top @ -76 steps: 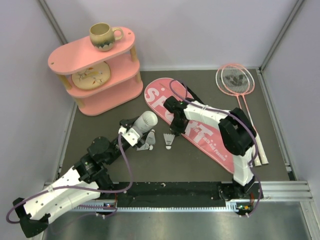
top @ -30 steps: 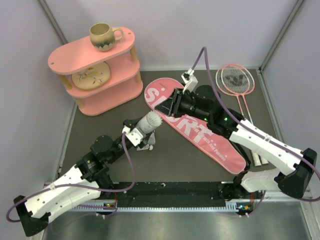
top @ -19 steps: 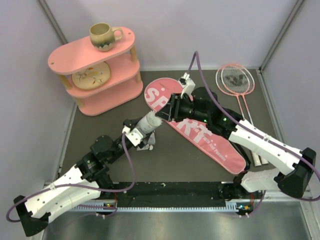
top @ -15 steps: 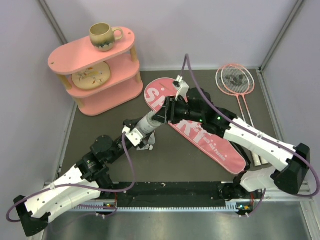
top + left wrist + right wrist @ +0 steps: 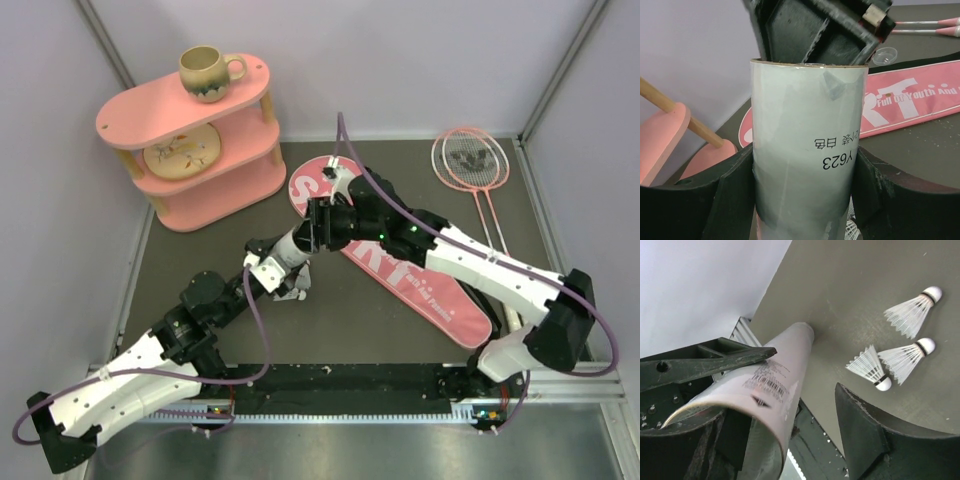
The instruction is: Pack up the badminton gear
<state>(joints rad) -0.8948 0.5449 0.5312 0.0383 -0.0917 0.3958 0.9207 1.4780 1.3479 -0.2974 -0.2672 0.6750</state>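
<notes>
My left gripper [image 5: 275, 262] is shut on the long white tube [image 5: 296, 243], holding it tilted up off the mat; in the left wrist view the tube [image 5: 805, 165] fills the space between both fingers [image 5: 735, 200]. My right gripper [image 5: 316, 230] is at the tube's open mouth with its jaws open. In the right wrist view the tube's rim [image 5: 775, 385] sits between the fingers [image 5: 865, 435], and I see no shuttlecock in them. Three white shuttlecocks [image 5: 905, 360] lie on the mat under the tube. The pink SPORT bag [image 5: 410, 270] lies diagonally under the right arm. Two pink rackets [image 5: 470, 160] rest at the back right.
A pink three-tier shelf [image 5: 190, 150] stands at the back left with a brown mug [image 5: 207, 72] on top. A small clear lid [image 5: 885, 55] lies on the mat beyond the bag. Grey walls close in the mat on three sides.
The right arm has swung left from over the bag to the tube's mouth, and its jaws have widened. The left arm has kept the tube nearly still.
</notes>
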